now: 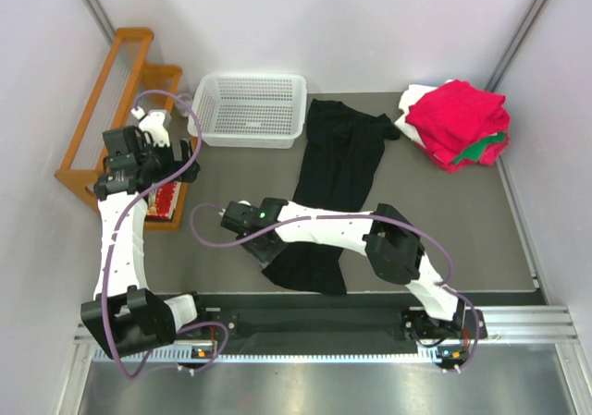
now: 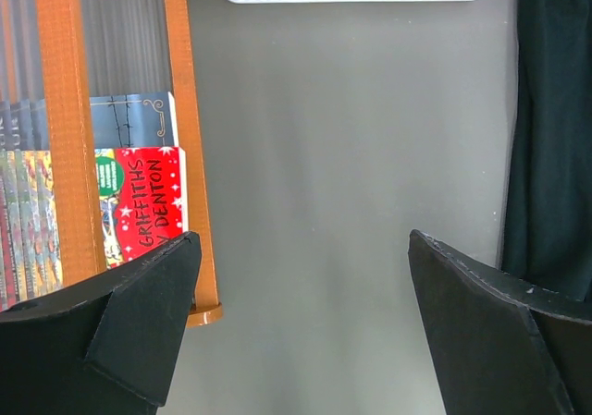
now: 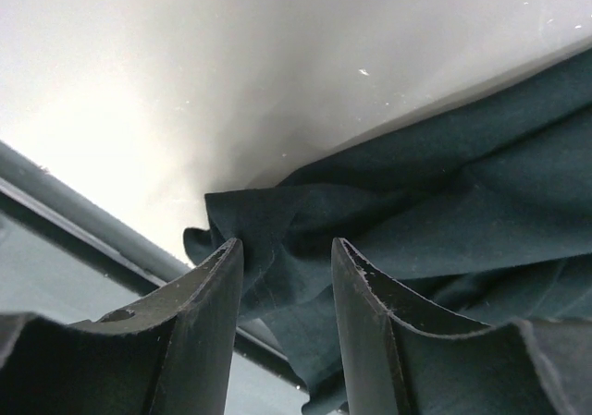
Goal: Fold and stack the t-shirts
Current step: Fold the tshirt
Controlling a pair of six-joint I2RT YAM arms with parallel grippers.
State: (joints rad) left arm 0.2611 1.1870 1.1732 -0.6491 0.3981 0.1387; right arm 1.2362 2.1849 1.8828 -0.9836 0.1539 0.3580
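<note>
My right pincer [image 3: 287, 249] is part open over a bunched corner of the black shirt [image 1: 338, 156], at that shirt's near left end. The shirt lies as a long strip down the middle of the counter [image 1: 462, 221], from beside the basket [image 1: 250, 110] at the far side to the near edge. My left pincer [image 2: 302, 249] hangs wide open with nothing in it, over bare counter at the left, beside the shelf [image 1: 111, 101].

What worries me most is the grip. Only a crumpled tip of cloth lies between my open fingers, and I can't tell how many layers are in it. If I catch just the top layer, lifting would peel the strip apart instead of folding it. If the bite is shallow, the corner could slip out partway.

No corner is held yet. With my left pincer well away, the other near corner would drag or lag, and the fold would land skewed.

My right forearm lies across the shirt. Swinging it could snag the cloth and rumple it.

The near end sits at the counter's edge, so a loose pull toward me could tip it over the lip.

The stack [image 1: 458, 119] of red, green and white shirts sits far right, well apart. A sloppy carry could knock it askew.
</note>
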